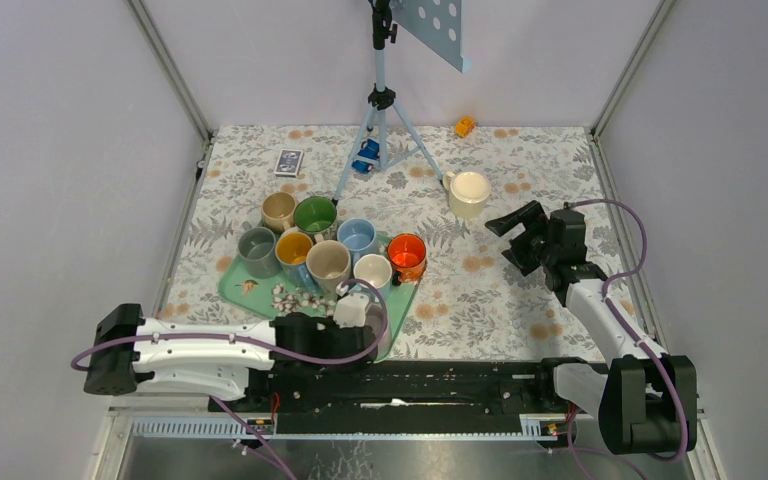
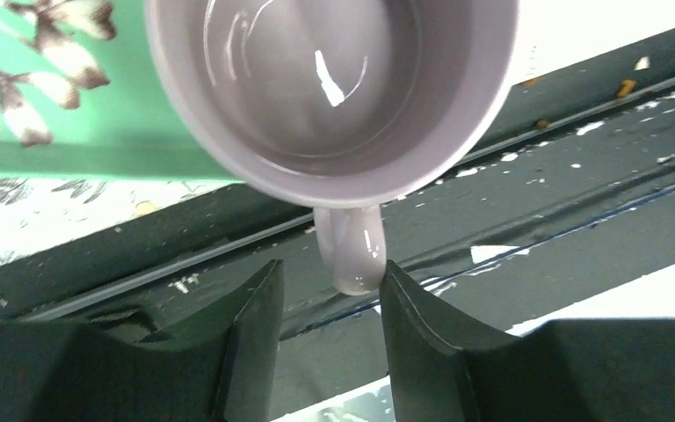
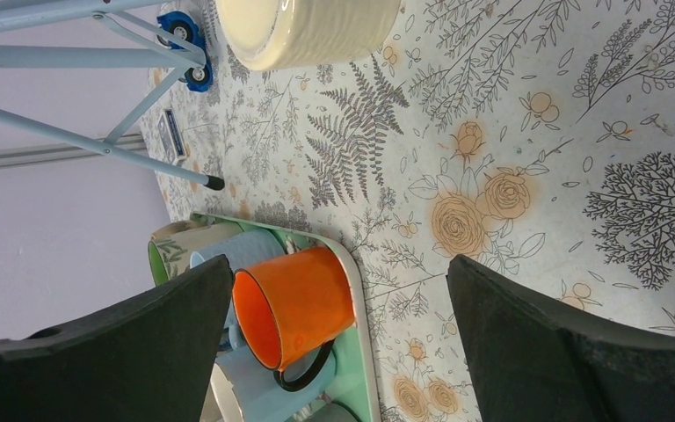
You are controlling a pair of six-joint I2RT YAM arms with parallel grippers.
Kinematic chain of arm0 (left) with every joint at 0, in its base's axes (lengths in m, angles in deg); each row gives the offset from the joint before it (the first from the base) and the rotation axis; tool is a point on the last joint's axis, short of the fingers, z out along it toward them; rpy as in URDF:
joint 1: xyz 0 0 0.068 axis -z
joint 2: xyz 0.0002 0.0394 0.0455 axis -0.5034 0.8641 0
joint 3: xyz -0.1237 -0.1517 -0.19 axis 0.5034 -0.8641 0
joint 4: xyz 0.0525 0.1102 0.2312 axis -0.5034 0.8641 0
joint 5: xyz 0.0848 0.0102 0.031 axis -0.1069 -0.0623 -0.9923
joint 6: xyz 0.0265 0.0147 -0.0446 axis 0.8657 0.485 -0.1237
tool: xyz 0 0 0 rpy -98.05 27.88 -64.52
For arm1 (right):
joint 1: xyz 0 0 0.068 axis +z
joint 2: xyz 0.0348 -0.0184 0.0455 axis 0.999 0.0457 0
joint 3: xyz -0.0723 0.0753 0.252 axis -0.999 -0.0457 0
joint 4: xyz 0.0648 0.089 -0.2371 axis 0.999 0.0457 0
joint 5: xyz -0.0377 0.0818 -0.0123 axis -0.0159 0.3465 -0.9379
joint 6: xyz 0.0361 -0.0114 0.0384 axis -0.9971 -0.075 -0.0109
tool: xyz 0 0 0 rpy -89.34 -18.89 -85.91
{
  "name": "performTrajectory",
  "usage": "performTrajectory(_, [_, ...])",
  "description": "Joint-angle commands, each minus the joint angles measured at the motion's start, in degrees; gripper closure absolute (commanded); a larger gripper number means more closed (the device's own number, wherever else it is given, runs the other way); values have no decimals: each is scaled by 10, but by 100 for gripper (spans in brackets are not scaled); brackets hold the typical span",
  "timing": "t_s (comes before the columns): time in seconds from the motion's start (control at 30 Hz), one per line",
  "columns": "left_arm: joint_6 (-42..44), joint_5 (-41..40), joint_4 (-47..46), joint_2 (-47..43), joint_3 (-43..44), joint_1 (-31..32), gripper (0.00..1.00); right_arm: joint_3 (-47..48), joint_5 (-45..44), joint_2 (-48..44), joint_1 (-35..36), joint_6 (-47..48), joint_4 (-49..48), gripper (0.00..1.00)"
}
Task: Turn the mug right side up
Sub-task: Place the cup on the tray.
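Left gripper (image 2: 330, 265) is sitting at the near right corner of the green tray (image 1: 230, 287); its jaws are standing apart with the handle (image 2: 352, 251) of the lavender mug (image 2: 334, 97) hanging down between them; the handle is lying against or just beside one finger (image 2: 413, 334) and showing a clear gap to the other, so nothing is being clamped. In the left wrist view the mug is showing its mouth to the camera with its glossy inside bottom visible, reading as mouth up; it is overlapping the tray's edge and the black rail (image 2: 580, 176) below; cannot tell whether it is resting on something or hanging in the air. In the top view the mug is mostly hiding behind the left arm.

Right gripper (image 1: 513, 240) is hovering over the floral tablecloth (image 1: 520, 300) to the right of the tray, jaws spread wide and holding nothing; it is sitting near the cream mug (image 1: 468, 192) but apart from it. The right wrist view is looking past both fingers at the orange mug (image 3: 303, 303) standing on the tray.

Other mugs are crowding the tray, among them a green mug (image 1: 314, 214) and a blue mug (image 1: 357, 236); a light blue tripod (image 1: 381, 100) is standing at the far side of the table.
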Motion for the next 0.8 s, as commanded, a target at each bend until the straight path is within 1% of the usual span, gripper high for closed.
performTrajectory(0.0, [-30, -22, 65, 9, 30, -1, 51, -1, 8, -2, 5, 1, -26, 0])
performTrajectory(0.2, [-49, -49, 105, 31, 45, -14, 50, -3, 12, 5, 6, 1, -35, 0])
performTrajectory(0.4, [-61, -64, 129, 24, 46, -47, 50, -3, 20, 16, 6, 0, -47, 0])
performTrajectory(0.6, [-37, -72, 125, 22, 44, -93, 50, -5, 26, 25, 6, -1, -60, 0])
performTrajectory(0.77, [-11, -74, 103, 30, 41, -134, 51, -5, 27, 28, 6, 3, -60, 0])
